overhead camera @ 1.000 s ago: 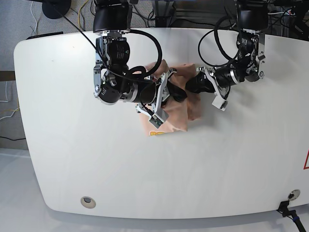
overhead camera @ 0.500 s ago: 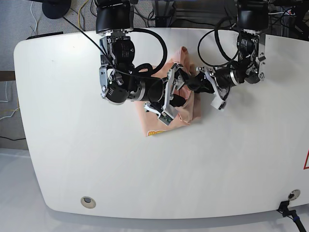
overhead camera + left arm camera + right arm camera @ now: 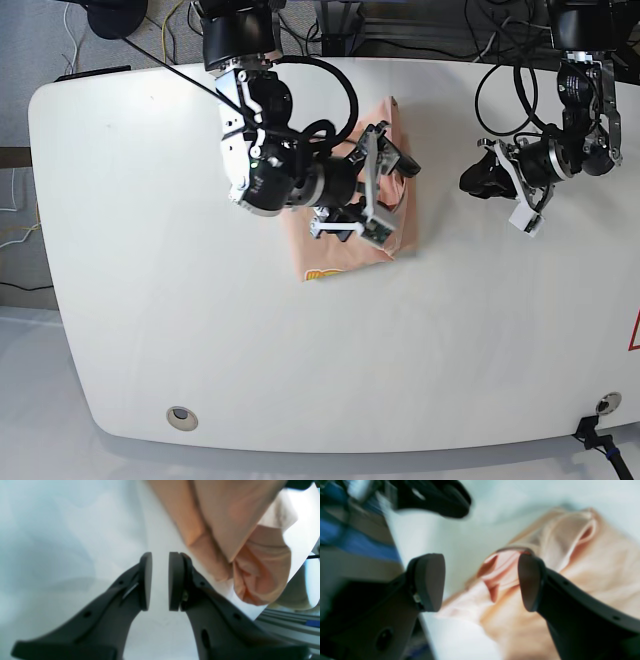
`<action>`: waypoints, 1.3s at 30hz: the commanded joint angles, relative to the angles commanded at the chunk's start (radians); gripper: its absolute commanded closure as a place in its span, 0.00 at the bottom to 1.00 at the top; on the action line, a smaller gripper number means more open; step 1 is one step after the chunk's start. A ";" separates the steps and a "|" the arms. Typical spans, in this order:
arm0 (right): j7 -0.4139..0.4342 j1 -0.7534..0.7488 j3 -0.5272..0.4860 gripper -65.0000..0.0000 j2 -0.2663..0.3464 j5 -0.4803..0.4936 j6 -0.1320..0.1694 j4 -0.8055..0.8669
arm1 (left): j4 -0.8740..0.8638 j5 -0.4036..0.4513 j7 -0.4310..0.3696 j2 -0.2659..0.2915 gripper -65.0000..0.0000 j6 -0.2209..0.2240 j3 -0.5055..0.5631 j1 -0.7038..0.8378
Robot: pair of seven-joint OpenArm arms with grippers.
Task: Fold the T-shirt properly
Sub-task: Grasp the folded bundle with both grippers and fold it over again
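White worktop (image 3: 200,340) with rounded corners, glossy, sitting over a grey floor; cables and dark stands crowd the far edge. One round metal insert (image 3: 181,416) sits near the front-left corner, another fitting with a cable at the front-right corner.

Count: one T-shirt, two arms.

Going left to right in the base view: the right gripper (image 3: 385,190) hangs over the T-shirt (image 3: 340,258), which lies bunched in a rough folded block just left of centre toward the back of the worktop. A bit of yellow print (image 3: 322,274) peeks out at its front-left edge. In the right wrist view its jaws are spread wide and hold nothing, with a rumpled fold of peach cloth (image 3: 570,562) showing between them.

Further right, the left gripper (image 3: 480,180) is well apart from the shirt, over bare worktop. Its jaws are nearly together with a narrow gap, nothing in them; the left wrist view shows the shirt's edge (image 3: 225,530) off to one side.
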 joint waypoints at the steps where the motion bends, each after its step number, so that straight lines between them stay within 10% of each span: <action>1: 0.003 0.000 -0.021 0.32 0.000 -0.054 0.002 0.005 | 0.000 0.000 0.000 0.000 0.83 0.000 0.002 0.000; 14: 0.051 0.071 0.077 0.32 0.081 -0.210 0.000 -0.035 | 0.052 -0.006 0.000 0.006 0.83 -0.002 0.008 0.002; 23: 0.083 0.114 0.150 0.34 0.136 -0.253 -0.002 -0.063 | 0.147 0.000 0.000 0.066 0.84 -0.027 0.242 0.006; 32: 0.273 0.157 0.157 1.00 0.130 -0.253 -0.005 -0.238 | 0.146 0.083 -0.002 0.158 1.00 -0.027 0.316 0.006; 39: 0.450 0.192 0.158 1.00 0.132 -0.253 -0.006 -0.407 | 0.140 0.144 -0.002 0.198 1.00 -0.027 0.315 0.006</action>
